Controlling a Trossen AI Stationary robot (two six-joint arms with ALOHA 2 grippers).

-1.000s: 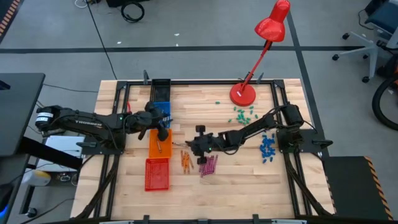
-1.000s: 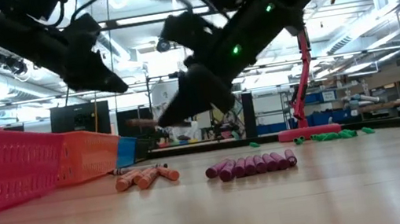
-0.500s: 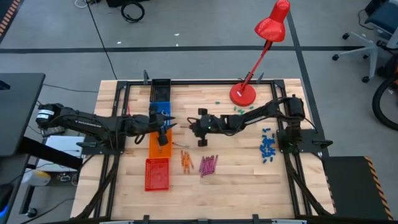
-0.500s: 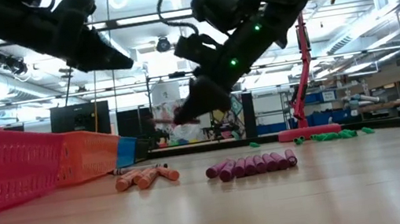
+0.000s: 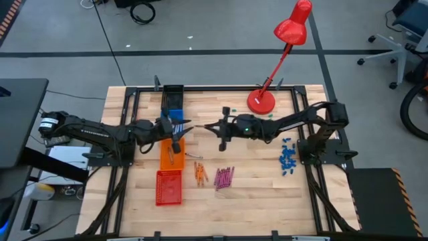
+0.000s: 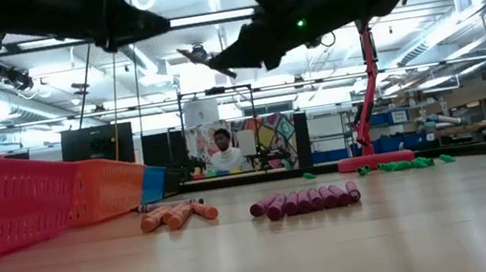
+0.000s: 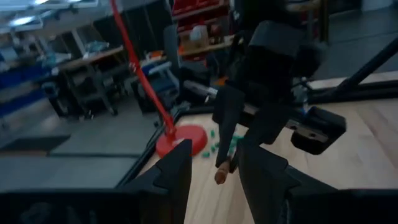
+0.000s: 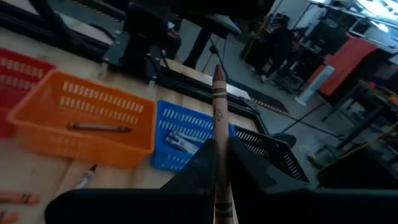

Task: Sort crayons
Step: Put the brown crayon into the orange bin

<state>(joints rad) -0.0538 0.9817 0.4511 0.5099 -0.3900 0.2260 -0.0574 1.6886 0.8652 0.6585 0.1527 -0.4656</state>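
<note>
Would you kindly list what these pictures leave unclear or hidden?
- Black bin, high view: contents too dark to see.
- Red basket, low view: its wall hides the inside.
- Crayon in the right gripper, right wrist view: lower end hidden between the fingers.
- Left gripper, left wrist view: nothing visibly held.

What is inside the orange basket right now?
The orange basket holds one crayon lying on its floor in the right wrist view. From above, the left arm covers part of it, so more could be hidden.

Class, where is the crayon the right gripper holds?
High view: the crayon is in the right gripper, raised mid-table, between the blue basket and red lamp.
</note>
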